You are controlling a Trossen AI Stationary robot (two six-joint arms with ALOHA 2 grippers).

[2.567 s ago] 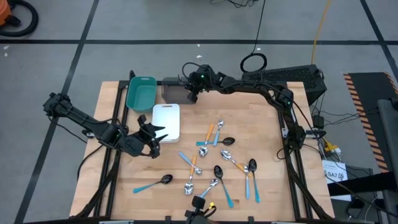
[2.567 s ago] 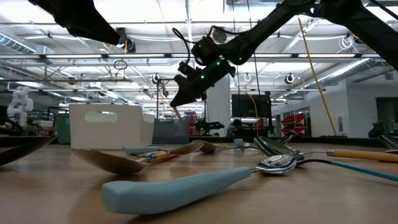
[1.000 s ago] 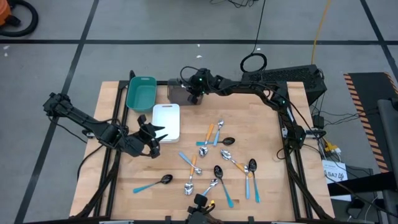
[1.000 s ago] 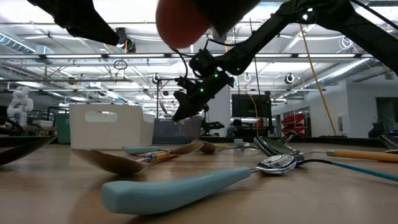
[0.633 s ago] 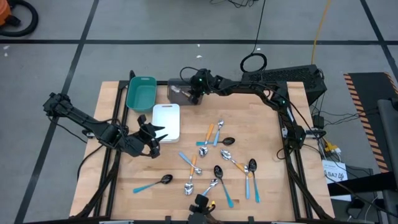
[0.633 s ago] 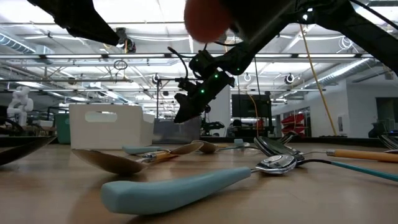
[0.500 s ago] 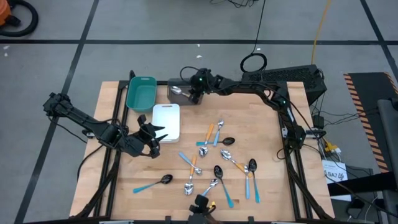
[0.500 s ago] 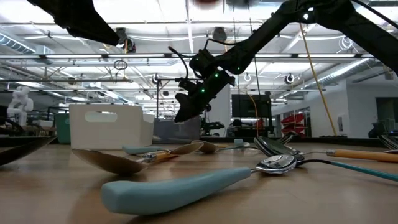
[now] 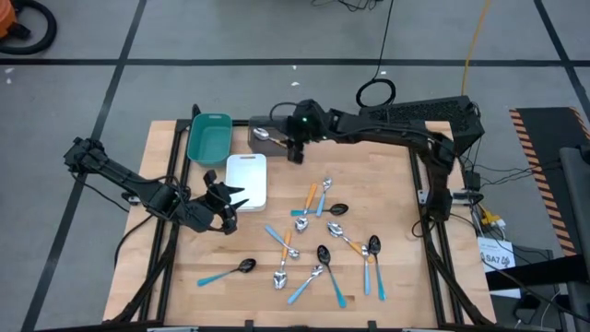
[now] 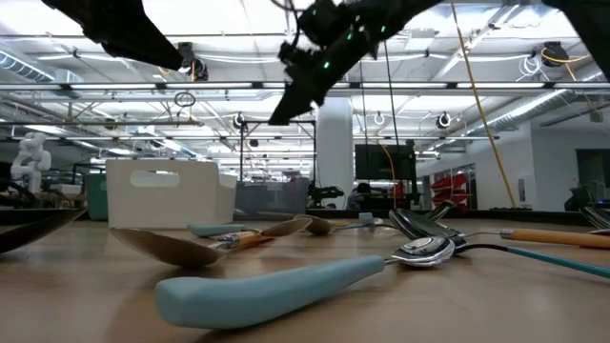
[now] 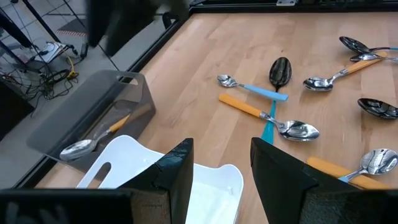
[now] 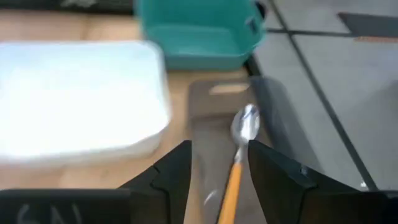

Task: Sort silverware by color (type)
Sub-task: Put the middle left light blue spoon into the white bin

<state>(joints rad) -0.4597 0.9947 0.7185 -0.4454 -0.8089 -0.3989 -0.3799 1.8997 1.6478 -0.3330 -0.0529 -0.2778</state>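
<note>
An orange-handled spoon (image 9: pixel 263 135) with a silver bowl lies in the grey tray (image 9: pixel 254 146) at the far edge; the right wrist view shows this spoon (image 12: pixel 239 155) lengthwise in the grey tray (image 12: pixel 208 134). My right gripper (image 9: pixel 296 152) hangs open and empty above the tray's right end, high in the low view (image 10: pixel 283 110). Several more spoons (image 9: pixel 318 199) with orange or light-blue handles lie scattered on the table's near right half. My left gripper (image 9: pixel 232 198) waits open over the white tray's near left edge (image 11: pixel 208 193).
The teal tray (image 9: pixel 208 136) stands at the far left, the white tray (image 9: pixel 247 177) just in front of it, next to the grey tray. One light-blue spoon (image 9: pixel 227 271) lies apart near the front left. Bare wood lies between the trays and the spoon heap.
My right gripper has let go of the orange-handled spoon, which now lies in the grey tray. The gripper has then risen well above the tray and drawn back a little toward the table's right and near side.
</note>
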